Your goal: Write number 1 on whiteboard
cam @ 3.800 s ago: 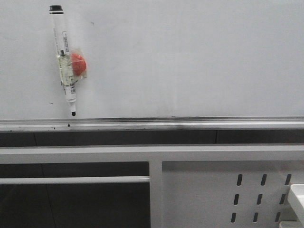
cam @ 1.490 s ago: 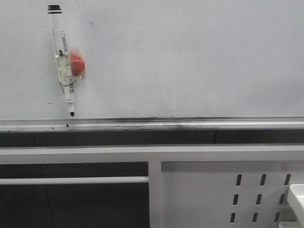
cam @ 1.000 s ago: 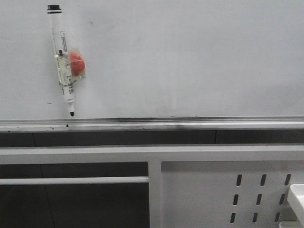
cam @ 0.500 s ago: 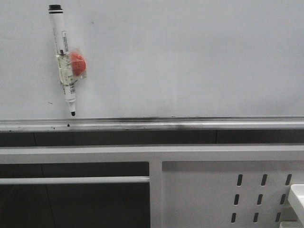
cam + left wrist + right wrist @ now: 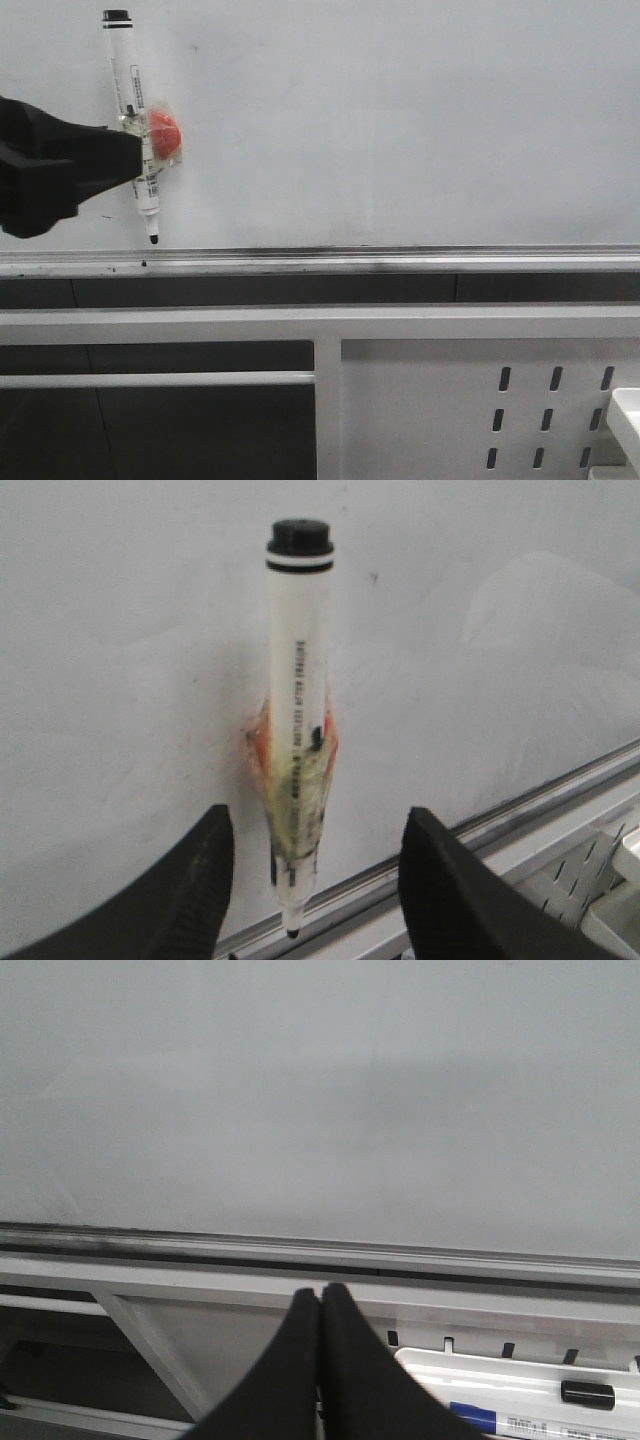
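The whiteboard (image 5: 400,120) fills the upper half of the front view, and no number 1 shows on it. A clear-barrelled marker pen (image 5: 133,110) hangs near-vertical on the board at the left, tip down, held by a red magnet (image 5: 165,137). My left gripper (image 5: 120,155) reaches in from the left edge at the pen's middle. In the left wrist view it (image 5: 318,820) is open, one finger on each side of the pen (image 5: 297,680), with a gap on both sides. My right gripper (image 5: 322,1290) is shut on nothing, below the board (image 5: 320,1090).
A silver rail (image 5: 400,258) runs along the board's lower edge. Below it stands a white perforated metal frame (image 5: 480,400). A white tray (image 5: 520,1380) holding markers sits at the lower right, its corner (image 5: 625,410) showing in the front view.
My left gripper has come into the front view from the left and now straddles the pen. The pen and magnet have not moved.
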`<state>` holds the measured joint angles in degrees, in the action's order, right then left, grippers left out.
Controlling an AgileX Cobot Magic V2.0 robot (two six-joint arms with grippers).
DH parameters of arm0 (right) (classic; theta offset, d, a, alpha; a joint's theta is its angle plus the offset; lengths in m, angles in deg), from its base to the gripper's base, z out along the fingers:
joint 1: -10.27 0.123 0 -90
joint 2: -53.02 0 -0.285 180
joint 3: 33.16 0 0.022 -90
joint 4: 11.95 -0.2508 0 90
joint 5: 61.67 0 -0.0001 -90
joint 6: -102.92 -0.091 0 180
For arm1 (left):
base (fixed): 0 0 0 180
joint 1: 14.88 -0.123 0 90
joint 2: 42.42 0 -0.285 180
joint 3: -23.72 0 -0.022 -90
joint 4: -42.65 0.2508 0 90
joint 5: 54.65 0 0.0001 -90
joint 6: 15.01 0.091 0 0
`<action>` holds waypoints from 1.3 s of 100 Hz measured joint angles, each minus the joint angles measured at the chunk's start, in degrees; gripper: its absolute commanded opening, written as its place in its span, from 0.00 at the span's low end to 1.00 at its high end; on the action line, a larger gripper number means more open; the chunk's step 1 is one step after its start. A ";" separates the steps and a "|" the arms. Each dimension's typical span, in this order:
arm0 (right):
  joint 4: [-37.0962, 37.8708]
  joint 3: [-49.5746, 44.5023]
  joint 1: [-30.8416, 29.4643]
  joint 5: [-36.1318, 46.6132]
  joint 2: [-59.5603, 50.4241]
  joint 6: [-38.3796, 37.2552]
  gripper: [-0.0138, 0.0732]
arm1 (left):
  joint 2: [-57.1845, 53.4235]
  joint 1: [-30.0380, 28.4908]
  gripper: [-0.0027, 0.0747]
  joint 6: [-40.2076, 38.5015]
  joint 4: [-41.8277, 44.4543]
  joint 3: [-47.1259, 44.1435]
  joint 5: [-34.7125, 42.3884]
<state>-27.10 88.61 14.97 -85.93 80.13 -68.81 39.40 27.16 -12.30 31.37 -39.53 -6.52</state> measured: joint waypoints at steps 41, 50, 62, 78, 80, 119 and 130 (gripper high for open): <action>0.00 0.00 0.00 0.28 0.00 0.13 0.08 | 11.28 1.11 0.47 -4.16 -3.50 0.33 14.10; 0.00 0.00 0.00 0.28 0.00 0.13 0.08 | 12.12 1.11 0.47 -4.50 -3.50 0.33 14.77; 0.00 0.00 0.00 0.28 0.00 0.13 0.08 | 12.96 1.11 0.47 -5.59 -3.50 0.45 15.53; 0.00 0.00 0.00 0.28 0.00 0.13 0.08 | 14.84 1.11 0.47 -6.94 -3.50 0.69 16.69; 0.00 0.00 0.00 0.28 0.00 0.13 0.08 | 15.26 1.11 0.47 -6.94 -3.50 0.96 16.69; 0.00 0.00 0.00 0.28 0.00 0.13 0.08 | 17.05 1.11 0.01 -7.19 -3.10 2.60 16.78; 0.00 0.27 0.30 0.17 0.00 0.13 0.08 | 17.05 1.11 0.01 -7.19 -2.15 2.60 16.78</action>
<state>-27.10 88.88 15.27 -85.76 80.13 -68.69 56.45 28.27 -19.49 29.22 -36.93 10.26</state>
